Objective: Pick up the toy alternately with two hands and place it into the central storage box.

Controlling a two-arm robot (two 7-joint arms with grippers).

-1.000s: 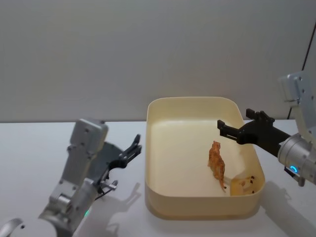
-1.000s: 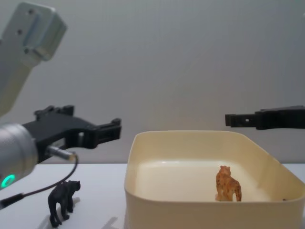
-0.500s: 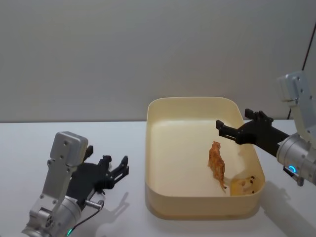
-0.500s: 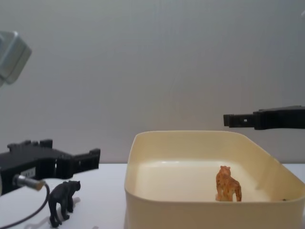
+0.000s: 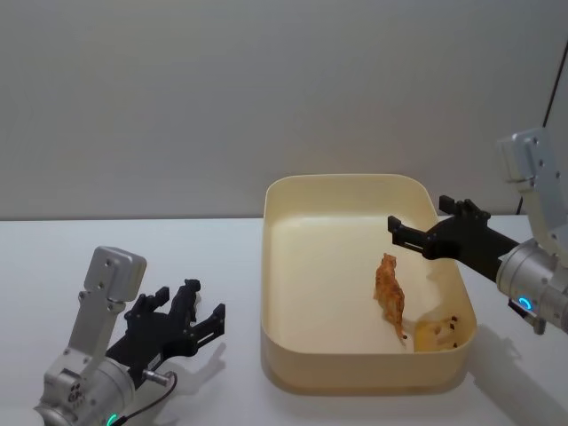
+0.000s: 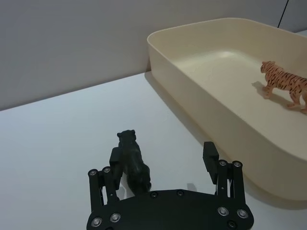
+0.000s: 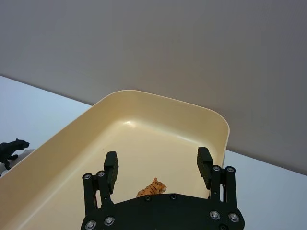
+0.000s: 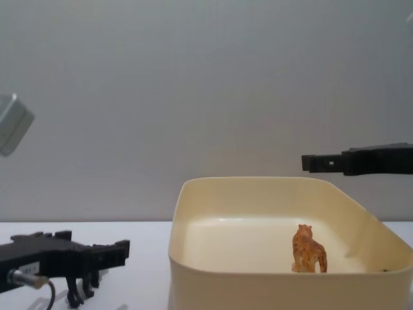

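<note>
A black toy animal (image 6: 134, 162) stands on the white table, left of the central storage box (image 5: 355, 181). My left gripper (image 6: 163, 157) is low over the table and open, with the black toy between its fingers, close against one of them. From the chest, the toy's legs (image 8: 76, 290) show behind the left gripper (image 8: 110, 252). An orange striped tiger toy (image 5: 389, 295) stands inside the box. My right gripper (image 5: 424, 218) hovers open above the box's right side, holding nothing.
A pale yellow spotted object (image 5: 435, 334) lies in the box's near right corner. White table (image 5: 106, 257) spreads to the left of the box, with a grey wall behind. The box wall (image 6: 230, 139) stands close beside the left gripper.
My left arm has dropped from raised to table level and drawn back, bringing its open fingers around the black toy. The right arm and the tiger have not moved.
</note>
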